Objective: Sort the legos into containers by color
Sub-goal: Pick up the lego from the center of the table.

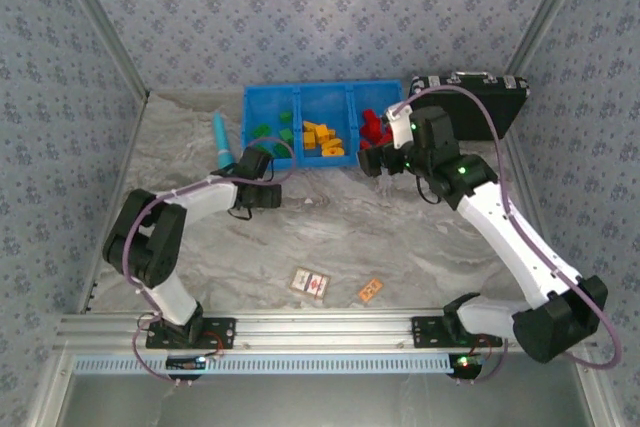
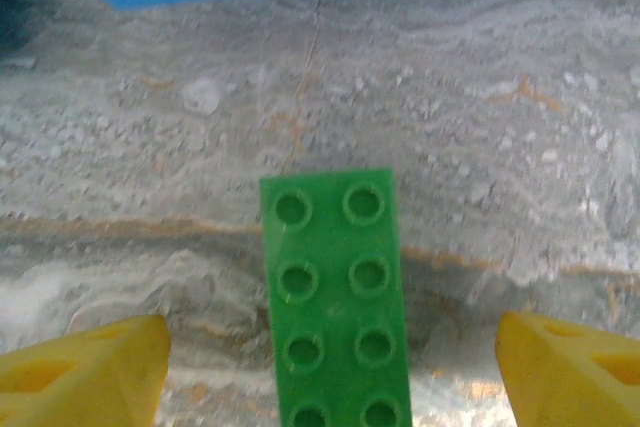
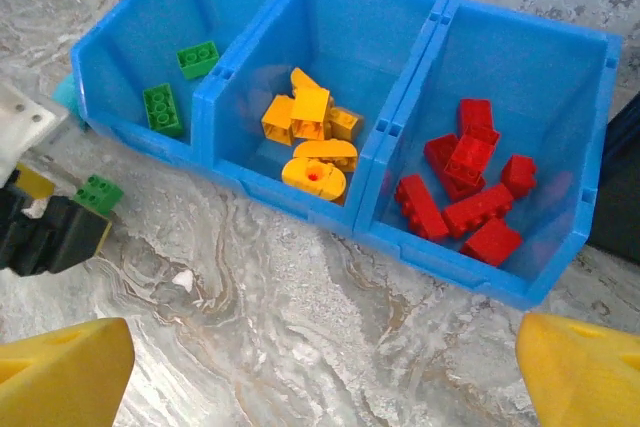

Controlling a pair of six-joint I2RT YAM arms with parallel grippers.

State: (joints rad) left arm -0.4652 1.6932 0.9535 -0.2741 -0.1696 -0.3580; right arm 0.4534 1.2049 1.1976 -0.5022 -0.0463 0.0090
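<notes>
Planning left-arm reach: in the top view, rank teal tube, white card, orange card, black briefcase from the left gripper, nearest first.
1. teal tube, left of and just beyond the left gripper.
2. white card, near side, centre.
3. orange card, right of the white card.
4. black briefcase, far right corner.

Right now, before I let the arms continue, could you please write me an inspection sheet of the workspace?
Surface: marbled grey table, no spill seen.
Job's things: blue tray holds green bricks on the left, orange-yellow bricks in the middle and red bricks on the right; one green brick lies on the table.
Clutter: teal tube, two cards, black briefcase.
Grippers: left gripper open around the loose brick, fingers apart from it; right gripper open, holding nothing.
Cables: purple cable loops along each arm.
Surroundings: patterned walls, metal rail.
</notes>
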